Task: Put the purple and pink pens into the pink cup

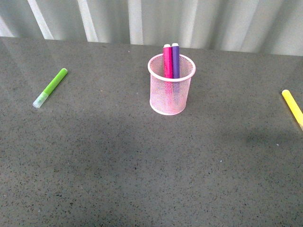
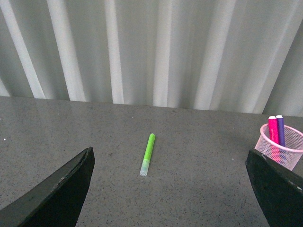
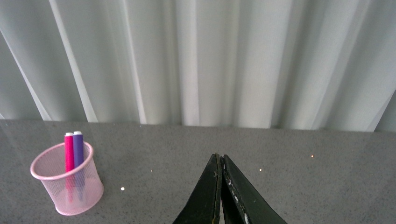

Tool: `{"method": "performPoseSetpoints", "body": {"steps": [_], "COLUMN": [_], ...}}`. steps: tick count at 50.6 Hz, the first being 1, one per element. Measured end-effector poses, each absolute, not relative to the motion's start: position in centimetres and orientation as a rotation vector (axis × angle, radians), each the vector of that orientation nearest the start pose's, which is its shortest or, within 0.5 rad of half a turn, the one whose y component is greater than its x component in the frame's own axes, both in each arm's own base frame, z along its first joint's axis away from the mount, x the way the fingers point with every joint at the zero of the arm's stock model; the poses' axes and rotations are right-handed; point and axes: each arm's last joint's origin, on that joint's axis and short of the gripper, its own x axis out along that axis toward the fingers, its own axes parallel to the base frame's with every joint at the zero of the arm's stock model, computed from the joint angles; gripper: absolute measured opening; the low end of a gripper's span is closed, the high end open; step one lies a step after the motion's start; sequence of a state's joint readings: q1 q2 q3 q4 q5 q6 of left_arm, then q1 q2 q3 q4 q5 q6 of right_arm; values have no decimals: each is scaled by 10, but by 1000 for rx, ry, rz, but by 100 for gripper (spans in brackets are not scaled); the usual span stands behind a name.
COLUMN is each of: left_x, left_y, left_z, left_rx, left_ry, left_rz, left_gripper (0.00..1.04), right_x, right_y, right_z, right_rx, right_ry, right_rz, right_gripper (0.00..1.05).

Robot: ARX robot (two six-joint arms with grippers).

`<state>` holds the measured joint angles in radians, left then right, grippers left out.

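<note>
The left end effector (image 2: 173, 189) has its two dark fingers (image 2: 57, 194) spread wide, one at each lower corner of the left wrist view, with nothing between them and nothing touched. The right end effector (image 3: 220, 186) has its fingers pressed together, only a thin seam showing between them, and it holds nothing. Neither arm shows in the front view. Out from the left end effector, a green marker (image 2: 147, 153) lies flat on the grey speckled tabletop (image 1: 142, 179), well apart from the pink cup (image 1: 170, 97). The cup stands upright near the middle of the tabletop, toward the far edge. The pink pen (image 1: 167, 61) and the purple pen (image 1: 175, 60) both stand inside it, side by side and touching, leaning against the far side of the rim with their tops poking above it. A yellow marker (image 1: 292, 108) lies flat at the right edge of the front view, well apart from the cup. A pale pleated curtain (image 3: 210, 60) hangs behind the tabletop.
</note>
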<state>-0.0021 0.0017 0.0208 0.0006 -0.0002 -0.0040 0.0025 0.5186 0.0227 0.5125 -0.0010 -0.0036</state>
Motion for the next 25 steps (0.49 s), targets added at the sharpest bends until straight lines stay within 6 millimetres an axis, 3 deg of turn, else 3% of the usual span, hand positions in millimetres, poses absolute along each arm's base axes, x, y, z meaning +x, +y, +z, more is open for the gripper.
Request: {"method": "performPoseSetpoints", "body": {"steps": [25], "left_x": [96], "left_y": [0], "left_z": [171], "left_rx": [-4], "left_ry": [-20], "left_rz": [-2], "left_gripper": [98], "right_x": [113], "right_y": [0], "right_z": [174], "right_rx": [-3], "right_ry": [-26], "right_rz": [3], "right_gripper": [3]}}
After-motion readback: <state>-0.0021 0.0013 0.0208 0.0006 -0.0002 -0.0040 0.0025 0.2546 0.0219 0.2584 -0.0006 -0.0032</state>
